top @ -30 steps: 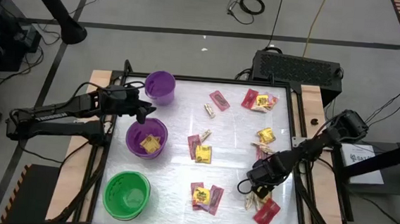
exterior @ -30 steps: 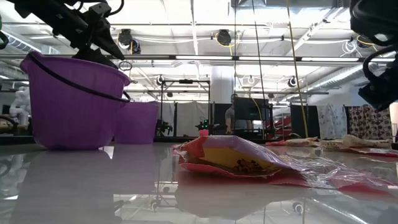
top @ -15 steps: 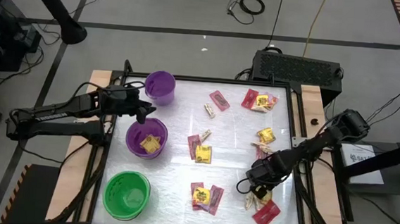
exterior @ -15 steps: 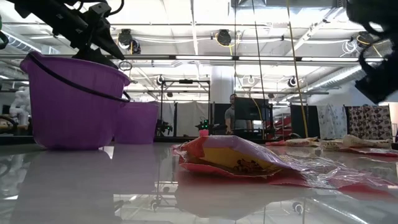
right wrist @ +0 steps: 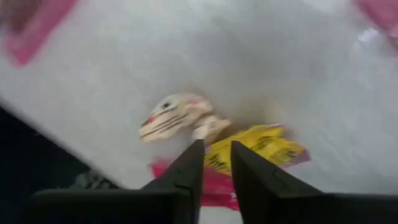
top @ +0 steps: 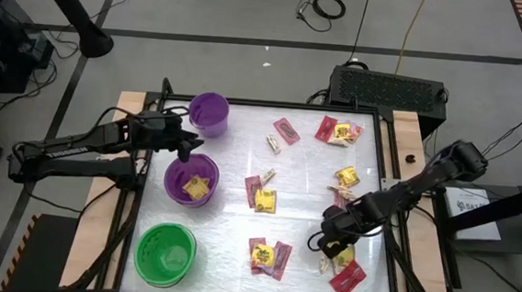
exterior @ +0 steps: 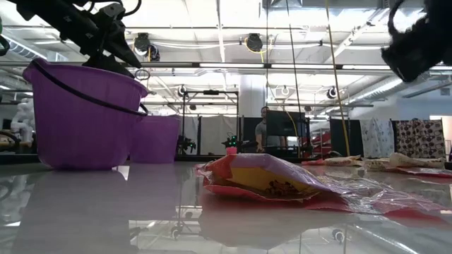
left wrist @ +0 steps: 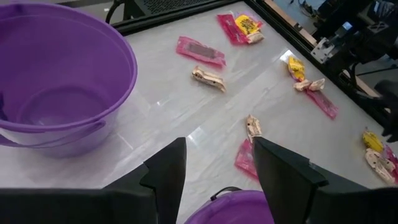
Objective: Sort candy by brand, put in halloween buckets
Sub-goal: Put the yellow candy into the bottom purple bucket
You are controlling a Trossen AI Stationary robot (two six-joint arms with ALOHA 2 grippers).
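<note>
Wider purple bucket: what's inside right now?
In the high view, the wider purple bucket holds at least one yellow packet. The left gripper hangs over its rim, covering part of the interior, so a full count isn't possible.

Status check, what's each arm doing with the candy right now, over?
Left pincer open over the wide purple bucket. Right pincer nearly closed, empty, above a tan piece and yellow packet. Nothing in the way.

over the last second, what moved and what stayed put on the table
The right end effector slid a little toward the near edge, over the candy cluster at the near right, its fingers close together and holding nothing visible. In the low view it shifted up and left. The left end effector stayed open above the wide purple bucket. Candy and buckets did not move.
</note>
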